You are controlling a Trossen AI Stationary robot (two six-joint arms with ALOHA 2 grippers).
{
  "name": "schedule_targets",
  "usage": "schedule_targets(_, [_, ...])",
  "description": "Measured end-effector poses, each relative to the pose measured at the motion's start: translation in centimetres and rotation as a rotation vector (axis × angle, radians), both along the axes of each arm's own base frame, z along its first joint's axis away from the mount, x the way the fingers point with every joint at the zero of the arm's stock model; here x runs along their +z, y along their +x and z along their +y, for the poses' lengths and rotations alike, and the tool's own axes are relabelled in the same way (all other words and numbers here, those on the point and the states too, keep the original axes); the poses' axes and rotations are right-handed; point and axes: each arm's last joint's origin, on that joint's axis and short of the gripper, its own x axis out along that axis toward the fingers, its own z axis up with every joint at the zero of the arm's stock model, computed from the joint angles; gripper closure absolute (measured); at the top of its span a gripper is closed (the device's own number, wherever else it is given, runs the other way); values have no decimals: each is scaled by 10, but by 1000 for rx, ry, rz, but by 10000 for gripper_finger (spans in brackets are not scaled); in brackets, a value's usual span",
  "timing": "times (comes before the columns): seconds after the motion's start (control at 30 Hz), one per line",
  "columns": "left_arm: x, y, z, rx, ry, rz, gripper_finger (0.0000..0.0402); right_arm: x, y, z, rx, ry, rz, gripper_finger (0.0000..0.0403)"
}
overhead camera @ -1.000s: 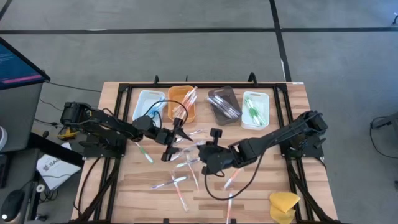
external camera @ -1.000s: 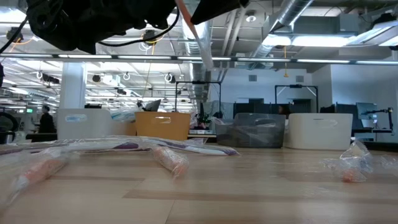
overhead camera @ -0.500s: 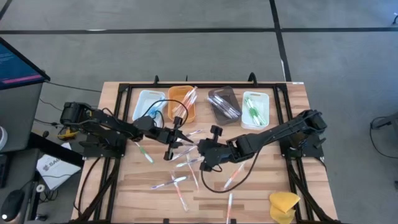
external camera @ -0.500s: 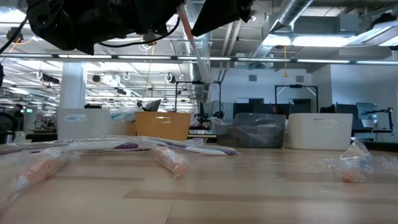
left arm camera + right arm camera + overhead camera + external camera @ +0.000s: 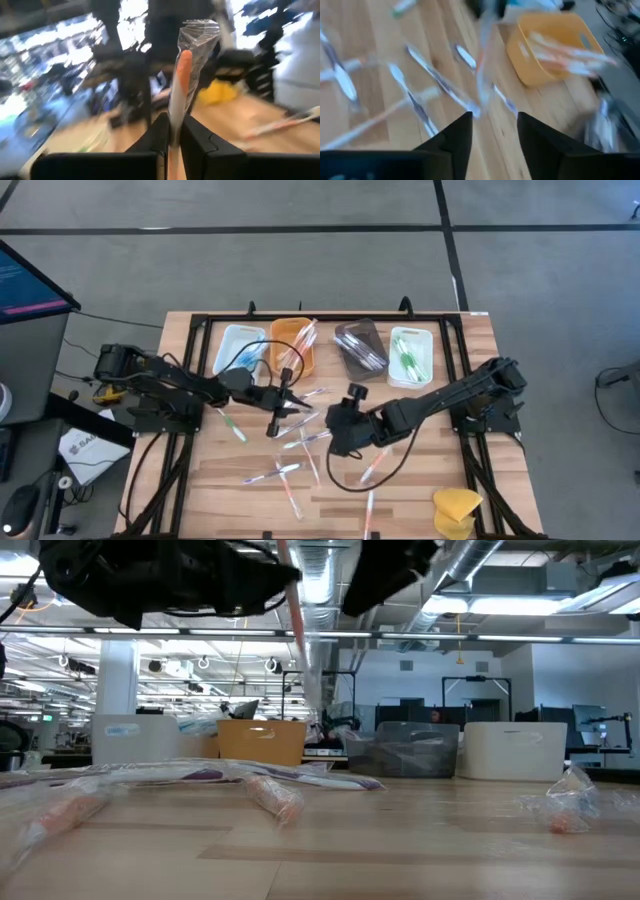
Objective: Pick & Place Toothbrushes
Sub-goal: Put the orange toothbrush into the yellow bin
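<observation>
Toothbrush (image 5: 178, 95), orange-handled and sealed in a crinkled clear wrapper, stood clamped in my left claw (image 5: 172, 131), its long axis running straight out between the two dark fingers. That claw (image 5: 277, 402) hung above the middle of the bench (image 5: 480, 330), just short of the orange tray (image 5: 291, 348) at the far edge, so I judged the tray the natural place to carry it, a short reach toward the far edge. In the low view the brush (image 5: 297, 615) hung steeply, well clear of the wood.

My right claw (image 5: 490, 131) was parted and held nothing; it (image 5: 340, 423) hovered near mid-bench, just beside my left one. The left arm was plainly the nearer to the orange tray.

Around them, loose wrapped toothbrushes (image 5: 283, 472) lay scattered at all angles over the pale slatted wood, thin and glossy. Four small rectangular trays lined the far edge: a white one (image 5: 237, 348), the orange one with brushes already in it, a dark one (image 5: 360, 348), and another white one (image 5: 411, 355) holding green brushes. A yellow spongy lump (image 5: 458, 511) sat at the near right corner.
</observation>
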Motion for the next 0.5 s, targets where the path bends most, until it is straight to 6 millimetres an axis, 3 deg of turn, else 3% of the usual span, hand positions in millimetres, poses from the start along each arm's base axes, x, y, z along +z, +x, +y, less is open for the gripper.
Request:
schedule_targets(0.17, [3,-9,6,192,14,114,384,-6,-22,16,-99,-10,47,228])
schedule_targets(0.37, [37,-30,12,350,44,182,385,-8,-48,46,-155,14,22,211])
schedule_targets(0.5, [65,-36,27,445,39,254,385,-8,-64,68,-152,30,-27,207])
